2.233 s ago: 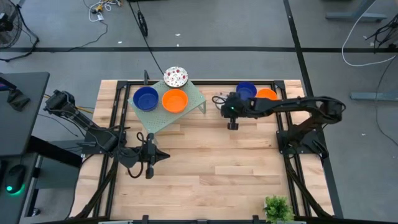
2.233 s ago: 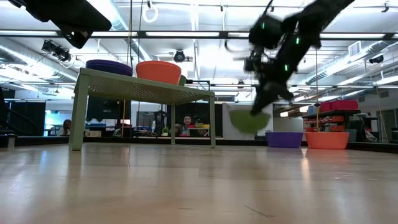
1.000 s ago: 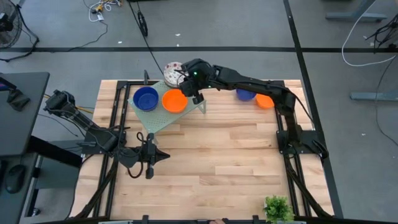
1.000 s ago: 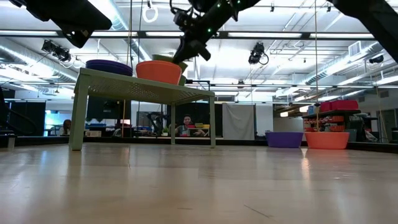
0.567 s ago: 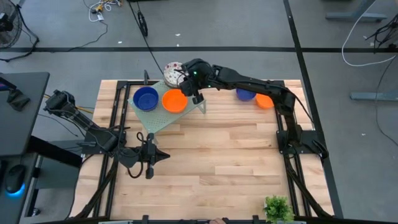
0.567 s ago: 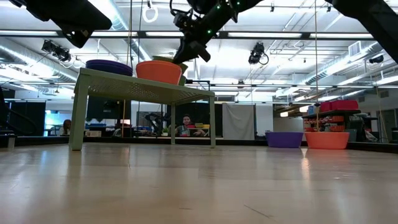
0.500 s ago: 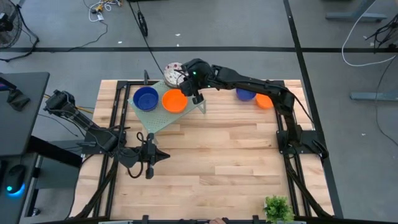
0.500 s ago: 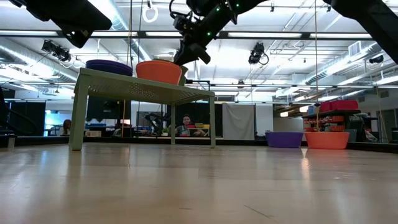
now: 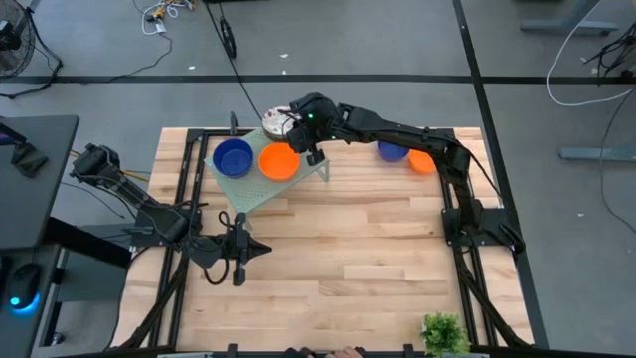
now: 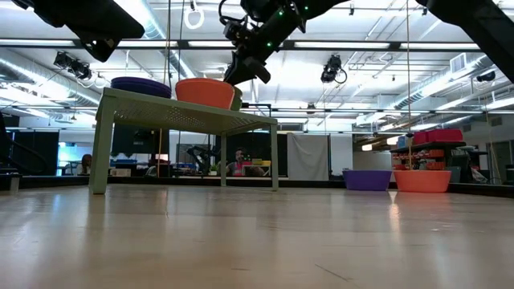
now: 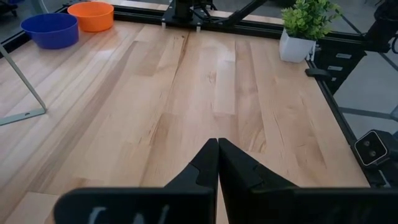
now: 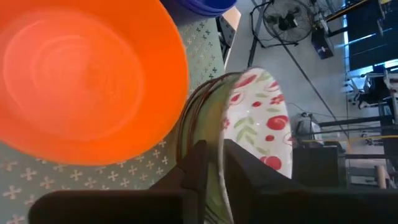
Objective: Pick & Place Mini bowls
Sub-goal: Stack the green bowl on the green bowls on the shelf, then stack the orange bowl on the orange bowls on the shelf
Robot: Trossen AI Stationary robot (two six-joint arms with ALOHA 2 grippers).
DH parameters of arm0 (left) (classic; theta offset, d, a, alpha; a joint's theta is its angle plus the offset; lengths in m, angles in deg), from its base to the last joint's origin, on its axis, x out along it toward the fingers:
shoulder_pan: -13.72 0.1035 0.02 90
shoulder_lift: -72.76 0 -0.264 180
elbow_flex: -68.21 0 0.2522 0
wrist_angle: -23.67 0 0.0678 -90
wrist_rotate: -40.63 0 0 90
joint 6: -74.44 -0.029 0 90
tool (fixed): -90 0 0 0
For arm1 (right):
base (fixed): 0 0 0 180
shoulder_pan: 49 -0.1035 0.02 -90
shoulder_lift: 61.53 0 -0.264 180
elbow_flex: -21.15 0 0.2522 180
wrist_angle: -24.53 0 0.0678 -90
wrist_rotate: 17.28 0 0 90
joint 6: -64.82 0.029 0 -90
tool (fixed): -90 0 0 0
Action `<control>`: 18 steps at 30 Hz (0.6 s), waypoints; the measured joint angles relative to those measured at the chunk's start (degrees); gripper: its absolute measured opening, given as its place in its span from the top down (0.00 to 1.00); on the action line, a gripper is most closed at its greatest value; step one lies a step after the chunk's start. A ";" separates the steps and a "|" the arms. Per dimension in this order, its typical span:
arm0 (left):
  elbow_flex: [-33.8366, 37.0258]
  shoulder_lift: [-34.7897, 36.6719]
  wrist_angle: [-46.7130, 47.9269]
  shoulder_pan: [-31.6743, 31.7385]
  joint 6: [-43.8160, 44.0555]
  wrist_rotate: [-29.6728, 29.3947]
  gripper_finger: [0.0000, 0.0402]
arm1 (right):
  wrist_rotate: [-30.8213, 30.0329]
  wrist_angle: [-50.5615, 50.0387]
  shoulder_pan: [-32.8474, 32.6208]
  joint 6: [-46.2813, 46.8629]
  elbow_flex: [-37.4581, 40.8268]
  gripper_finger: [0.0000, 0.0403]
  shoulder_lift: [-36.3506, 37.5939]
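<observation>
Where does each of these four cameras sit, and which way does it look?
High view: overhead, straight down; both arms, pale green perforated metal rack.
Low view: tabletop height, level across; right end effector above rack.
Left wrist: forward over its shut fingers; wooden table.
Right wrist: along its fingers at white red-patterned bowl.
Shared: round orange bowl, high and right wrist.

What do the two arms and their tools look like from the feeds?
Both are dark, slim, jointed arms. The right arm shows a small green light near its wrist. The left tool has two black wedge-shaped fingers; the right tool has similar flat dark fingers.
</observation>
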State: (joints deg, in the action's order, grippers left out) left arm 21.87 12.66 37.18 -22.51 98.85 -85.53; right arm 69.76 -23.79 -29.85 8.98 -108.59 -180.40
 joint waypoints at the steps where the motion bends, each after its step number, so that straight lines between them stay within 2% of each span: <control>1: 0.00 0.00 -0.01 0.01 0.01 0.00 0.96 | 0.01 0.52 0.00 0.44 0.00 0.85 0.00; 11: 0.00 0.00 0.01 -0.01 0.04 0.00 0.96 | 0.00 4.91 -0.24 2.87 0.00 0.65 0.02; 14: 0.00 0.00 0.00 -0.01 0.01 0.02 0.96 | 0.00 2.82 -0.60 2.87 0.00 0.64 0.50; 18: 0.00 0.00 0.01 0.01 0.01 0.02 0.96 | 0.02 0.19 -0.82 3.40 0.00 0.70 1.23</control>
State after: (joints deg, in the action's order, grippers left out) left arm 21.87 12.66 37.19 -22.51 98.86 -85.51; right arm 69.78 -23.60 -30.66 12.38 -108.59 -179.17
